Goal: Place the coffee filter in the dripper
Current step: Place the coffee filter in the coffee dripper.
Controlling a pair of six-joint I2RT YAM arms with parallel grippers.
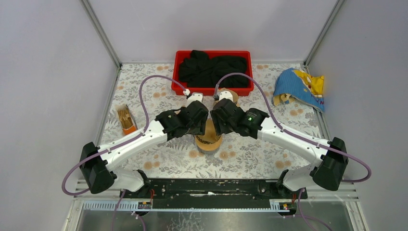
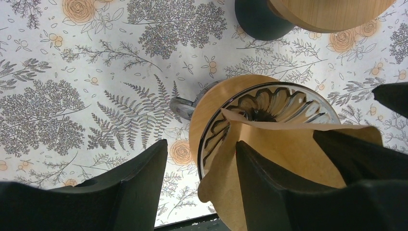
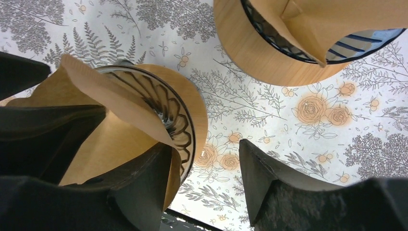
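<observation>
Left gripper (image 2: 201, 146) fills the lower frame, jaws spread, the brown filter (image 2: 288, 149) leaning on one finger over the dripper (image 2: 274, 101). Right gripper (image 3: 204, 147) gapes too.

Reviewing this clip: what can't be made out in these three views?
Top view: dripper mostly covered by left pincer and right pincer.
Left wrist: filter, lower part behind a finger and cut off by the bottom edge; seating unclear.
Right wrist: second dripper cut off by the top edge.
</observation>
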